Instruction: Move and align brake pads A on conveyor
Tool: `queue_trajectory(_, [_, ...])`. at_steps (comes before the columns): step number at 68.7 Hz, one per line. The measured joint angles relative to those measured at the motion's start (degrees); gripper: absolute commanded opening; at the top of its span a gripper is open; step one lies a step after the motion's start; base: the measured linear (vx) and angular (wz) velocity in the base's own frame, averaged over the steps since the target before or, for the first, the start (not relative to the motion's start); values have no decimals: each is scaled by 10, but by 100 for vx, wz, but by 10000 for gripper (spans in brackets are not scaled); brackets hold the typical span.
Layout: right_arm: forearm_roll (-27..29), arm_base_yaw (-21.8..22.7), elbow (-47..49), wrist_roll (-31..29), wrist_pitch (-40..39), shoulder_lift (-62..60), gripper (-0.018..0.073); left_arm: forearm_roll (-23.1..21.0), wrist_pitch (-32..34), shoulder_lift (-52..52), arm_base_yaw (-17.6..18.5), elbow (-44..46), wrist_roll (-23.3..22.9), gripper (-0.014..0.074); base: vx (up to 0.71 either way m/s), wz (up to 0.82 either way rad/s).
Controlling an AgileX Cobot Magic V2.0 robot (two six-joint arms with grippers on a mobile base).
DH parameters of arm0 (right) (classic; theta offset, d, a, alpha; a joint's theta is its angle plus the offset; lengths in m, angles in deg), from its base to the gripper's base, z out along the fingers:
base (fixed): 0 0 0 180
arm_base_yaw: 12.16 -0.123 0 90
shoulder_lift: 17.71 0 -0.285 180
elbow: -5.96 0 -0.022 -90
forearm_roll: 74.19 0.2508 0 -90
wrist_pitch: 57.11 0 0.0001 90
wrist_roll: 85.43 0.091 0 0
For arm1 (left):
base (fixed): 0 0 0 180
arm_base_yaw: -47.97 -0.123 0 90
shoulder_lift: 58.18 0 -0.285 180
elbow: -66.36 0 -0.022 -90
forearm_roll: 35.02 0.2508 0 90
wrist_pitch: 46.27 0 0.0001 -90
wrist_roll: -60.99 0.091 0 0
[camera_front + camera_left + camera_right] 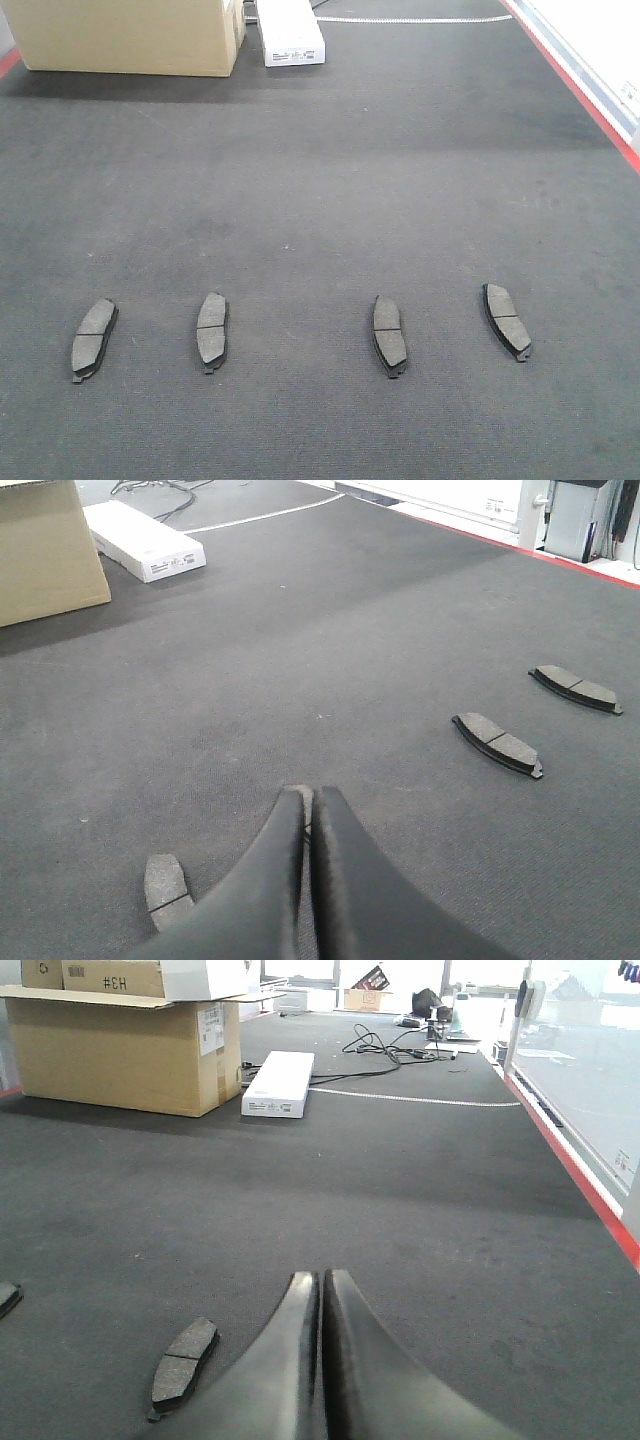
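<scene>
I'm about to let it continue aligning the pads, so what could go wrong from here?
1. Both tools, left and right, are shut; descending like that could shove a pad instead of gripping it.
2. The brake pads lie flat on the rough conveyor, so fingertips may snag the belt or slip off thin edges.

You can read only one marking in part — a "#" and a final "H", printed in dark characters on the side of the small brown cardboard carton (112, 977) stacked on top of the large tan cardboard box (125, 1055) in the right wrist view. Just left of it on that carton sits a small barcode-like mark, too fine for you to read. The white paper label (211, 1028) on the large box's corner carries print that is too small to make out. The long white rectangular box (290, 35) bears a dark printed label on its near end — blurred in every view, so you cannot read it.
</scene>
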Motion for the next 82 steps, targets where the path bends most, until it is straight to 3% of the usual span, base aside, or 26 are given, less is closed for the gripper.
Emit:
queue_trajectory(30, [1, 0, 0, 0, 0, 0, -9, -1, 17, -2, -12, -37, 1, -6, 0, 0])
queue_trajectory(38, [1, 0, 0, 0, 0, 0, -10, -9, 70, -24, -74, -102, 4, -6, 0, 0])
queue_trajectory(47, [1, 0, 0, 0, 0, 0, -10, -39, 168, -77, -180, -186, 5, -6, 0, 0])
queue_trajectory(55, [1, 0, 0, 0, 0, 0, -10, -80, 196, -128, -276, -233, 20, -6, 0, 0])
queue_trajectory(65, [1, 0, 0, 0, 0, 0, -10, -159, 208, -155, -373, -281, 103, -6, 0, 0])
queue_trajectory(74, [1, 0, 0, 0, 0, 0, -10, -184, 243, -155, -409, -321, 141, -6, 0, 0])
queue_trajectory(82, [1, 0, 0, 0, 0, 0, -10, -177, 310, -155, -410, -331, 128, -6, 0, 0])
